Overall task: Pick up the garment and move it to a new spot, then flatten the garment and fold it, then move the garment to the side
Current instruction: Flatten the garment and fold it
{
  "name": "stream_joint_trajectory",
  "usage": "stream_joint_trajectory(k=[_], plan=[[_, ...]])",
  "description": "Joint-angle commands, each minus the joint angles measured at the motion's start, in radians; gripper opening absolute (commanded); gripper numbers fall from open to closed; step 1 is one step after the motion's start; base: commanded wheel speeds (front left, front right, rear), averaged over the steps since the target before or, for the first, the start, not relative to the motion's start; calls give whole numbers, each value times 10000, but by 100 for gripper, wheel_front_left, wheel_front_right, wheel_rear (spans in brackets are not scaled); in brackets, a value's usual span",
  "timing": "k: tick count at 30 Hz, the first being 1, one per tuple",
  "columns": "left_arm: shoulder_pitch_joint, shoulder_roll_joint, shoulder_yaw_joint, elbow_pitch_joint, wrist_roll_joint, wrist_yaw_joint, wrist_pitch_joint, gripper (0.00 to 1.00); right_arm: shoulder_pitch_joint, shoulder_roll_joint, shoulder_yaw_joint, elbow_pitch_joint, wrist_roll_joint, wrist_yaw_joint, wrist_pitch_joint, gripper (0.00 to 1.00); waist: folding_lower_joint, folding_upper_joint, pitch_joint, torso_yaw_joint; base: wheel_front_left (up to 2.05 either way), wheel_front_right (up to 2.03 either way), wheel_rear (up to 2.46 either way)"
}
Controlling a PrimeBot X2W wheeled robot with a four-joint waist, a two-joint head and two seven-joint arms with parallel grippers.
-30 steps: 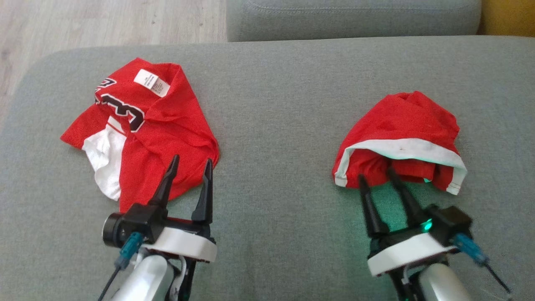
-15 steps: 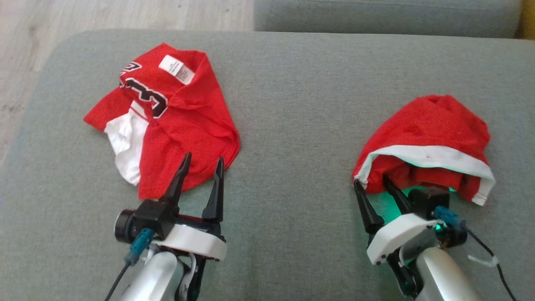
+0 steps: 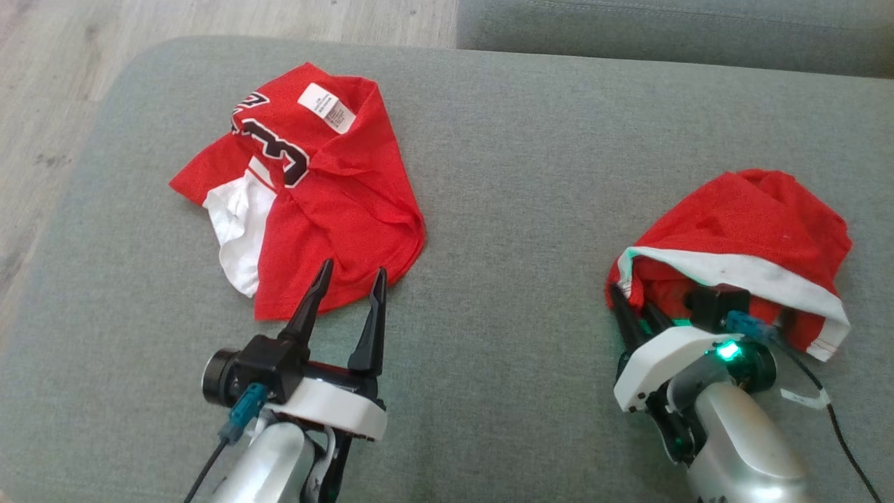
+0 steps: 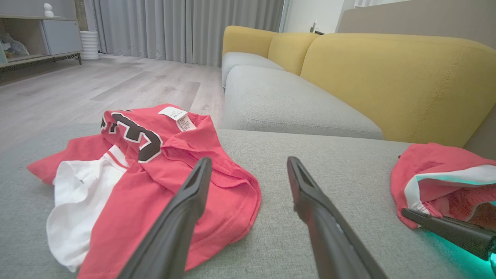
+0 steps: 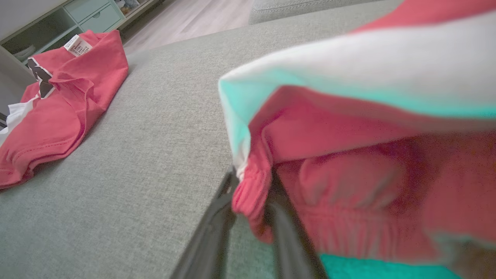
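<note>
Since the right gripper (image 3: 634, 307) has its fingers either side of the shorts' (image 3: 740, 216) red hem (image 5: 248, 193), I'd call this step one: the pick-up. From the right wrist view the jaws look pinched on that elastic edge, though it's blurry up close, so I wouldn't swear the grip is firm. Left gripper (image 3: 353, 269) is idle, jaws wide apart, tips hovering at the near edge of the jersey (image 3: 328, 209).

Shorts sit on the right end of the grey cushion (image 3: 517, 175), well apart from the jersey. They're a crumpled red heap, mesh-looking fabric, with a white band (image 3: 740, 269) arching over the opening that faces the robot, kind of like a hood. Nothing flat about it.

Next move, I reckon: lift straight up and check the whole thing comes along, not just one layer. It's floppy, so it'll hang and drag, and it needs enough height before it's carried to a free spot on the cushion. Flattening and folding are all yet to come.
</note>
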Motion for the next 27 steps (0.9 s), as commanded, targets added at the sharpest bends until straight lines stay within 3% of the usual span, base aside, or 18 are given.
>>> stream_joint_trajectory(k=[1,8,12,16,20,23,27], plan=[[-456,20,400,-241,129,-14,-95,100,-134,34,373,95,58,-7,-56,0,0,0,-28,24,0,0,0],[-344,-12,433,-141,216,-45,-95,100,-778,34,931,-111,483,-7,-1374,0,0,0,-256,5,0,0,0],[-268,-68,400,-108,251,-63,-95,100,-1486,34,379,-762,536,-7,-1840,0,0,0,-479,-24,0,0,0],[-194,-91,412,-121,270,-63,-95,100,-2063,34,-824,-2527,-6,-7,-1904,0,0,0,-675,-6,0,0,0],[-103,-105,450,-177,255,-84,-95,100,-1825,34,-1325,-4396,-1015,-7,-1908,0,0,0,-805,75,0,0,0],[-10,-88,489,-200,247,-99,-95,100,-1252,34,-821,-4505,-1231,-7,-1909,0,0,0,-884,104,0,0,0],[56,-104,503,-209,258,-105,-95,100,-452,34,622,-3432,-1287,-7,-1849,0,0,0,-903,123,0,0,0]])
